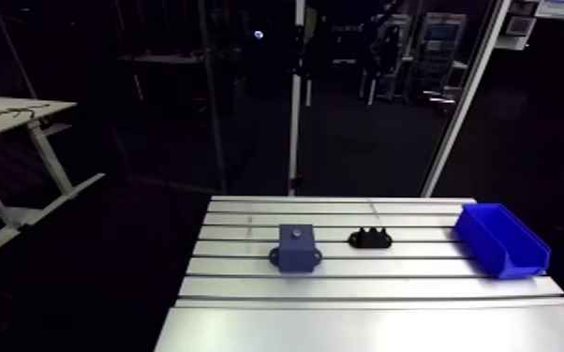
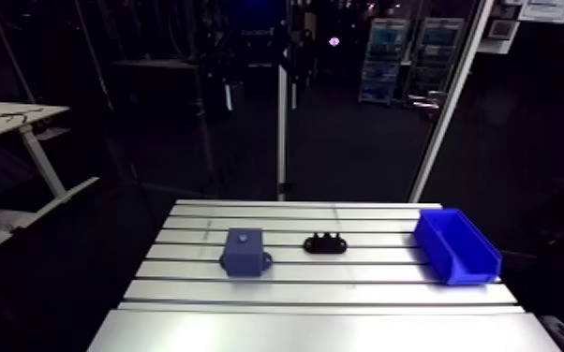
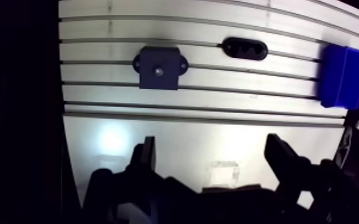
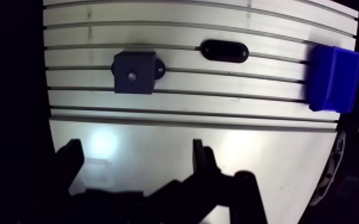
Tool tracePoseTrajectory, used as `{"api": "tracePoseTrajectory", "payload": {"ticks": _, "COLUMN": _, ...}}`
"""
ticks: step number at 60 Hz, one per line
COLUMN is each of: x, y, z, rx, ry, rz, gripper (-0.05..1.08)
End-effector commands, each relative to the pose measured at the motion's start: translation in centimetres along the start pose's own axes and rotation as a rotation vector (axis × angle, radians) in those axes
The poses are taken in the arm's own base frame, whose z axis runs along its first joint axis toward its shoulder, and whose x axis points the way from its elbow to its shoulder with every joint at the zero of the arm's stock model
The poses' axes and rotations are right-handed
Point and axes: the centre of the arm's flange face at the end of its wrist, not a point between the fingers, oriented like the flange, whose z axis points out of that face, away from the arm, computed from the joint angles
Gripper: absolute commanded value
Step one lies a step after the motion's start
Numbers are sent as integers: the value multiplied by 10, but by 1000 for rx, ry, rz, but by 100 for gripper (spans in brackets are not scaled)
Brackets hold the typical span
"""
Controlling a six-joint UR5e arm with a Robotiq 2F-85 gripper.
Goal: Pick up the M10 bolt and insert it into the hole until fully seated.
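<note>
A dark blue block [image 1: 295, 247] with side flanges stands on the slotted table [image 1: 379, 314], with a small pale spot on its top face [image 3: 158, 71]; whether that is a hole or a bolt head I cannot tell. To its right lies a black oval holder [image 1: 370, 239] with small bumps on top. No separate bolt can be made out. In the wrist view my gripper [image 3: 214, 158] hangs high above the table's near part, well short of the block. It is open, with nothing between its fingers [image 3: 148, 156]. The arm view does not show it.
A blue open bin [image 1: 501, 240] sits at the table's right edge, level with the holder. The table's left edge [image 3: 62, 107] drops off into dark. Bare slotted aluminium lies between the gripper and the block.
</note>
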Motion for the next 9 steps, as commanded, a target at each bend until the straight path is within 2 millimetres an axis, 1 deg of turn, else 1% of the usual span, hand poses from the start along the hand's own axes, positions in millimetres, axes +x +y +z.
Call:
{"api": "tracePoseTrajectory", "payload": {"ticks": 1, "x": 0, "y": 1, "z": 1, "rx": 1, "ry": -1, "rz": 1, "gripper": 1}}
{"api": "tracePoseTrajectory", "payload": {"ticks": 9, "x": 0, "y": 1, "z": 1, "rx": 3, "ry": -1, "rz": 2, "gripper": 1}}
